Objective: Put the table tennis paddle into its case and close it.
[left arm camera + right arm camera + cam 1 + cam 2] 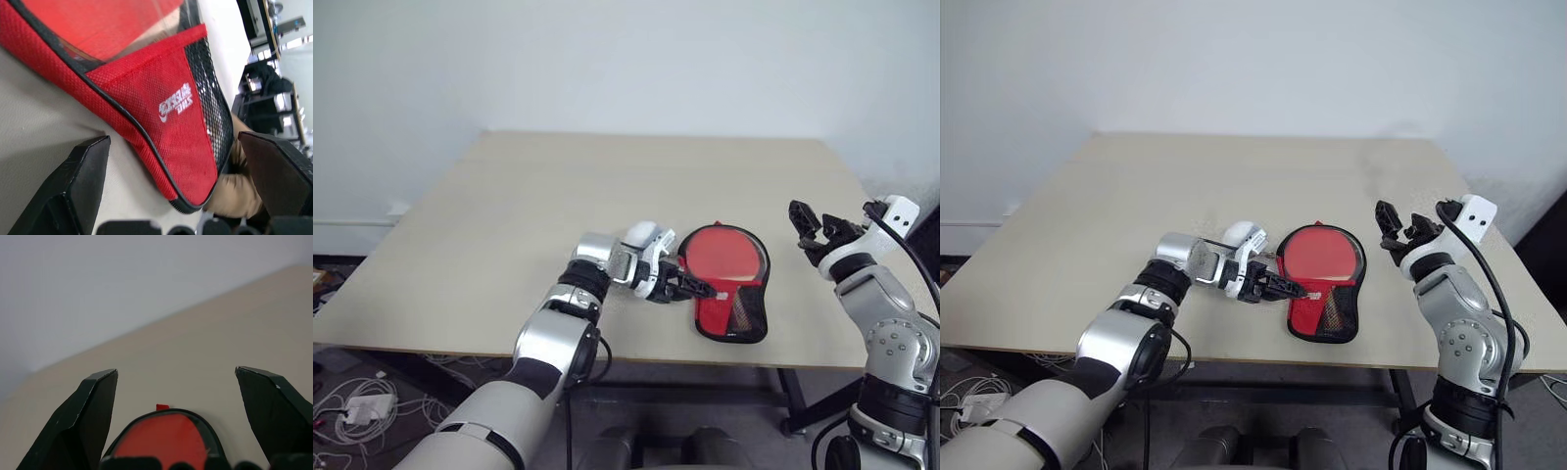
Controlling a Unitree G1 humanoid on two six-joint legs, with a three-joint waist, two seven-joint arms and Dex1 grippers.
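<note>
Near the tabletop's [509,215] front edge lay the case [729,284], paddle [724,253] inside. Left hand [693,288], fingers apart, reached its left side; right hand [811,227], spread, hovered right of it.

Left gripper [697,289] low at the case's left side, fingers spread wide, empty. Right gripper [1398,227] raised, fingers apart, empty.

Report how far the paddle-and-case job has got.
Looks done: the table tennis paddle shows through the window of the case. In hand: nothing; left gripper open at the case's narrow end, right gripper open, off to its side. Left: whether the zip is closed cannot be seen.
</note>
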